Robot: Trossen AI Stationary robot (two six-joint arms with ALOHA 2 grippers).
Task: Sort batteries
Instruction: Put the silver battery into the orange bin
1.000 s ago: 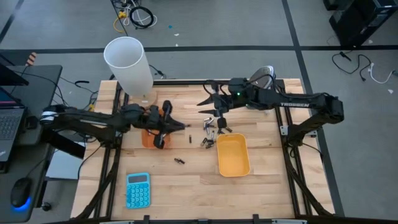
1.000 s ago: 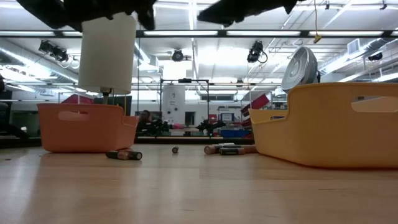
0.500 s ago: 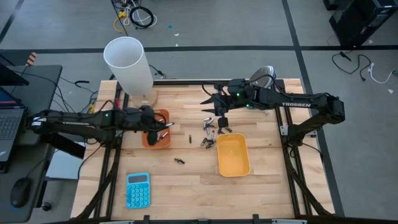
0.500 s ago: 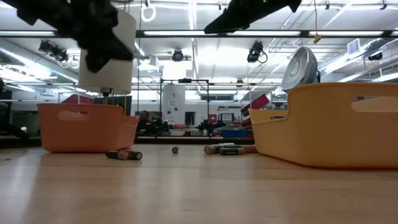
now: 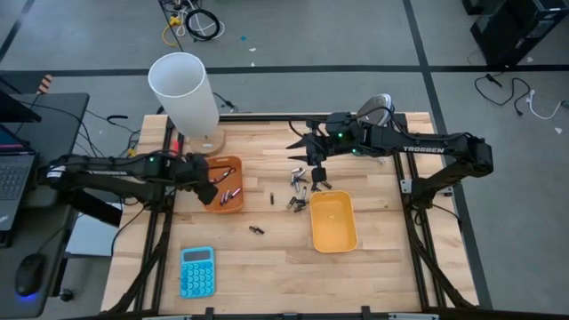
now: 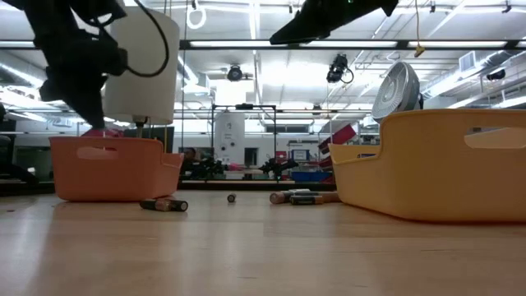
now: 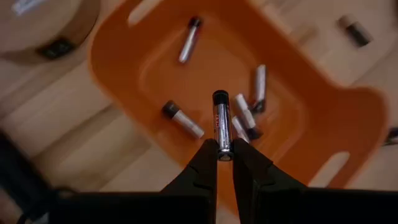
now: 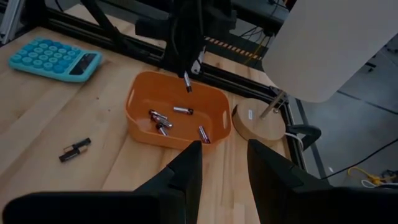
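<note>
My left gripper (image 5: 213, 189) points down over the left part of the orange tray (image 5: 233, 165), shut on a silvery battery with a dark end (image 7: 220, 121). Several batteries (image 7: 252, 115) lie on the tray's floor. More batteries (image 5: 300, 188) lie loose on the wood between the two trays, a single one (image 5: 269, 195) beside the orange tray and a pair (image 5: 256, 230) nearer the front. The yellow tray (image 5: 333, 222) stands right of centre. My right gripper (image 5: 299, 146) hangs open above the loose batteries, touching nothing. My left gripper pinches one end of the battery (image 7: 222, 148) between its two fingertips. The fingers come from above and lie along the battery, whose dark end (image 7: 220, 97) sticks out beyond them. The battery (image 8: 187, 81) hangs nearly upright, clear above the tray's floor.
A lamp with a tall white shade (image 5: 183, 89) and a round wooden foot (image 8: 260, 122) stands behind the orange tray. A blue calculator (image 5: 197, 271) lies near the front left. A small fan (image 5: 377, 108) stands at the far edge behind the right arm.
My left gripper has drawn back toward the table's left edge, from beyond the orange tray's right end to over its left part. It has tipped from nearly level to pointing down and has rolled, keeping the battery. My right arm has stayed where it was.
</note>
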